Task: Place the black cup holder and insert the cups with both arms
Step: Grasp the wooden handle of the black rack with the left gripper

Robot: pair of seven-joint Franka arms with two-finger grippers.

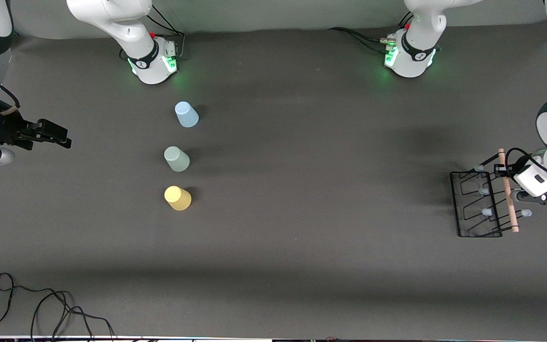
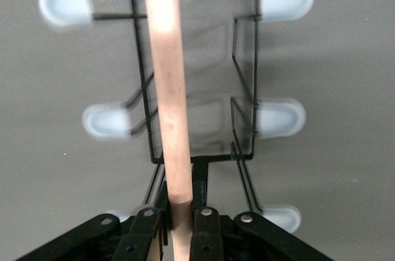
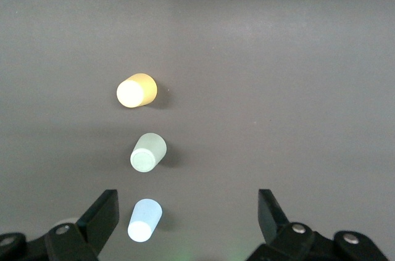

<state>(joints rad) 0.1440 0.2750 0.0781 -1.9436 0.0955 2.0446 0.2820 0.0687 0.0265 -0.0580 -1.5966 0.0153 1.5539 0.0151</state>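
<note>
The black cup holder (image 1: 475, 204) is at the left arm's end of the table, its wooden rod handle (image 1: 508, 190) on top. My left gripper (image 1: 502, 171) is shut on that rod near one end; the left wrist view shows its fingers (image 2: 207, 227) clamped on the rod (image 2: 166, 76), with pale-tipped pegs (image 2: 281, 118) on both sides. Three cups stand upside down in a row toward the right arm's end: light blue (image 1: 186, 114), grey-green (image 1: 176, 158), yellow (image 1: 177, 198). My right gripper (image 1: 64, 135) is open and empty, up in the air beside the row; the cups show in its view (image 3: 148, 152).
The arm bases (image 1: 155, 64) (image 1: 409, 59) stand along the table's edge farthest from the front camera. A loose black cable (image 1: 55, 308) lies at the near corner at the right arm's end. The grey table top (image 1: 311, 180) runs between the cups and the holder.
</note>
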